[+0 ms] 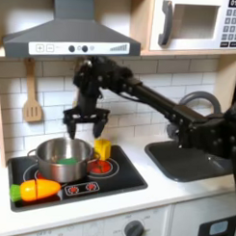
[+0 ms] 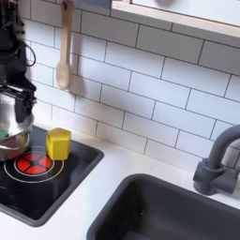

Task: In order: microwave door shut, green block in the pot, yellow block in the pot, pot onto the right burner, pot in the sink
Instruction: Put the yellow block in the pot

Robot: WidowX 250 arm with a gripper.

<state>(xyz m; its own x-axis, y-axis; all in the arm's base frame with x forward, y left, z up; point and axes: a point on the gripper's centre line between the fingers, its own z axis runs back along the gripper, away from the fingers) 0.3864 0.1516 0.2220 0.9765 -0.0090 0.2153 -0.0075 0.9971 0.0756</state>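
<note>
The microwave door [image 1: 191, 24] stands shut, its grey handle on the first exterior view's left. The silver pot [image 1: 59, 156] sits on the left burner with the green block [image 1: 66, 163] lying inside it. The yellow block [image 1: 102, 149] stands upright on the stovetop just right of the pot, by the red right burner [image 2: 33, 164]. My gripper [image 1: 84, 122] hangs open and empty above the pot's right rim, a little left of the yellow block [image 2: 58, 142]. In the second exterior view the pot [image 2: 9, 117] and gripper [image 2: 14, 91] sit at the left edge.
An orange toy carrot [image 1: 35, 190] lies at the stove's front left. A wooden spoon [image 1: 32, 96] hangs on the tiled wall. The dark sink [image 1: 191, 161] with its curved faucet [image 2: 217, 159] lies to the right of the stove [image 1: 123, 178].
</note>
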